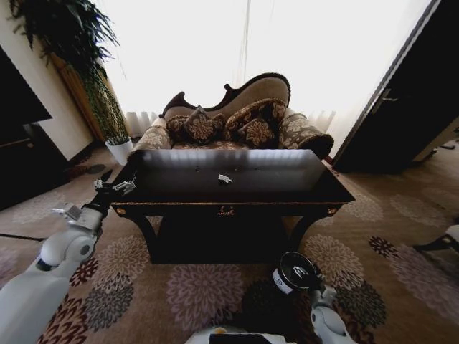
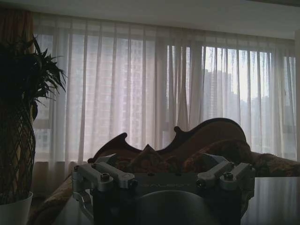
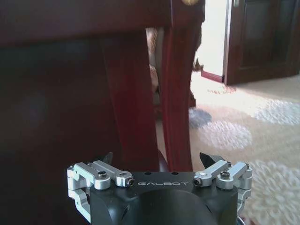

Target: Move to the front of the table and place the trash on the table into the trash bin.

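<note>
Glossy black bench [image 1: 287, 188] | white tissue scrap [image 1: 225, 178] mid-top | left tool [image 1: 118, 188] spread at left corner | right tool [image 3: 157, 161] spread low by carved leg [image 3: 176, 93] | round black bin [image 1: 295, 272] on floral carpet [image 1: 201, 287]

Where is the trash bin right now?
In the head view, the trash bin sits on the carpet before the table, toward its right front leg, beside the lowered right arm.

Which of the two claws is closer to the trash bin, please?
The right claw, low beside the trash bin; the left claw is raised at the table's left corner.
</note>
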`<state>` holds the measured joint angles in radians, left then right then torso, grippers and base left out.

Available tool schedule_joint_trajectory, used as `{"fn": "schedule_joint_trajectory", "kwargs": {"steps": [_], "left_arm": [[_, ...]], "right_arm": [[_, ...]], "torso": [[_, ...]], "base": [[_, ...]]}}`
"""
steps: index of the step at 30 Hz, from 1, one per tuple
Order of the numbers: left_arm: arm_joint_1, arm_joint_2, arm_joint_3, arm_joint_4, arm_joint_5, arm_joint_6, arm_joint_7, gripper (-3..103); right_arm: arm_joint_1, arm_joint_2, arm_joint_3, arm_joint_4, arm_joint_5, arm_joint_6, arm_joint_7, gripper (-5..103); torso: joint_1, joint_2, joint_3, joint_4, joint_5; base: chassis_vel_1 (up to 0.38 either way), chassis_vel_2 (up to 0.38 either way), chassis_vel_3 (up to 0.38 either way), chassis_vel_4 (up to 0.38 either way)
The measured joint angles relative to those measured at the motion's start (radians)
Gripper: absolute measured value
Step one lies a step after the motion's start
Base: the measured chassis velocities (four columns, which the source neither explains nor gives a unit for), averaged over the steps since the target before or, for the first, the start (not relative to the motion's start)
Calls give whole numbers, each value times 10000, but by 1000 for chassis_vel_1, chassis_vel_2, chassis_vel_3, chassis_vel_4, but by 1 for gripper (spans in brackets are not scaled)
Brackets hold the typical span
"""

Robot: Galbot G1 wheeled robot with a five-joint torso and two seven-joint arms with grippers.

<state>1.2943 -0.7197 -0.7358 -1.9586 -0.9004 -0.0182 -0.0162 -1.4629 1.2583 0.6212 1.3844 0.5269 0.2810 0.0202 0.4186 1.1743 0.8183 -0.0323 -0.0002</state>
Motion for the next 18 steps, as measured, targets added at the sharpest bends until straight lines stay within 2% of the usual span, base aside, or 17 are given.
{"fn": "schedule_joint_trajectory", "kwargs": {"steps": [7,11,18], "left_arm": [[0,0,0,0,0,0,0,100],[0,1,0,0,0,0,0,100],[0,0,0,0,0,0,0,100]], "right_arm": [[-1315,183,208,2236,-4,-16,25,100],[-2825,296,488,4481,-216,32,48,100],[-3904,301,594,6010,-519,274,116,100]], "torso": [[0,0,1,-2,2],[0,0,0,-1,0],[0,0,1,-3,0]], "base": [[0,0,0,0],[0,0,0,0],[0,0,0,0]]}}
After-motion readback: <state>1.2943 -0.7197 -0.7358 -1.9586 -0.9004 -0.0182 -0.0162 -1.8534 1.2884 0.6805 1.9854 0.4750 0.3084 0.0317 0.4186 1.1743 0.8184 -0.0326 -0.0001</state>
